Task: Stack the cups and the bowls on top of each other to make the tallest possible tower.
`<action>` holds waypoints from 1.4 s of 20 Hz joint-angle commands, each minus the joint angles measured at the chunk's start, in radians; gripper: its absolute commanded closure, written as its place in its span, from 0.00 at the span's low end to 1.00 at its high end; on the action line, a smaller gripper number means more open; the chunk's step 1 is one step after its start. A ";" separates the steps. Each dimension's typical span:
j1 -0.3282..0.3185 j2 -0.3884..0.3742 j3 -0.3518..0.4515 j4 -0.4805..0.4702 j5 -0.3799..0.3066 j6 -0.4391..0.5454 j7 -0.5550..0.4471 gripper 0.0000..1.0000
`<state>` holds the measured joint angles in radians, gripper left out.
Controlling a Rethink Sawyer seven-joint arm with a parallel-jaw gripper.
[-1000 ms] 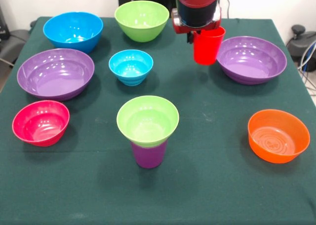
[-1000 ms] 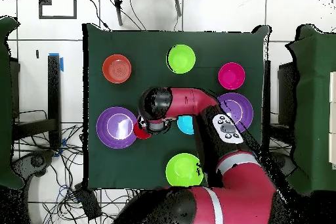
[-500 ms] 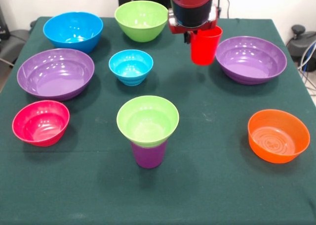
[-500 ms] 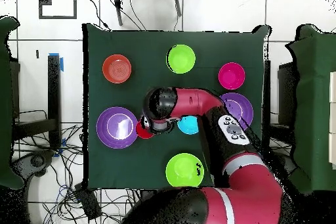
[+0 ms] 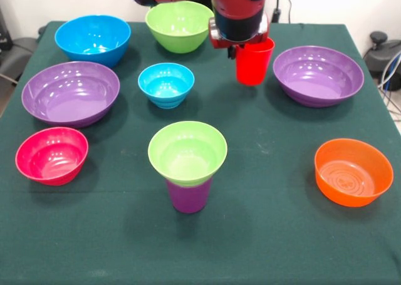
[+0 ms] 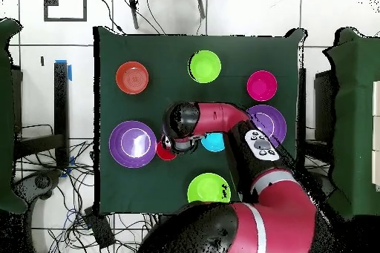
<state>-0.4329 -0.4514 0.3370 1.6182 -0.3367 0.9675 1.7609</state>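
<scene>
My gripper (image 5: 243, 49) is shut on the rim of the red cup (image 5: 254, 62) and holds it upright at the table's far side, between the small blue bowl (image 5: 166, 84) and the right purple bowl (image 5: 318, 75). In the overhead view the red cup (image 6: 165, 150) shows just beside the arm's head. The tower stands near the front middle: the purple cup (image 5: 188, 196) with a small lime green bowl (image 5: 187, 152) nested on it. It also shows in the overhead view (image 6: 205, 67).
Around the green table (image 5: 263, 235) stand a large blue bowl (image 5: 93, 39), a large lime green bowl (image 5: 177, 25), a left purple bowl (image 5: 70, 93), a pink bowl (image 5: 52, 155) and an orange bowl (image 5: 353, 172). The arm hides the large blue bowl in the overhead view.
The gripper with the red cup has shifted a little left in the front view. The bowls and tower have not moved.
</scene>
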 commanded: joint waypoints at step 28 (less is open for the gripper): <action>-0.001 0.074 0.032 -0.060 -0.084 -0.002 -0.122 1.00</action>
<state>-0.4330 -0.3800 0.3370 1.6078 -0.3369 0.9673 1.7609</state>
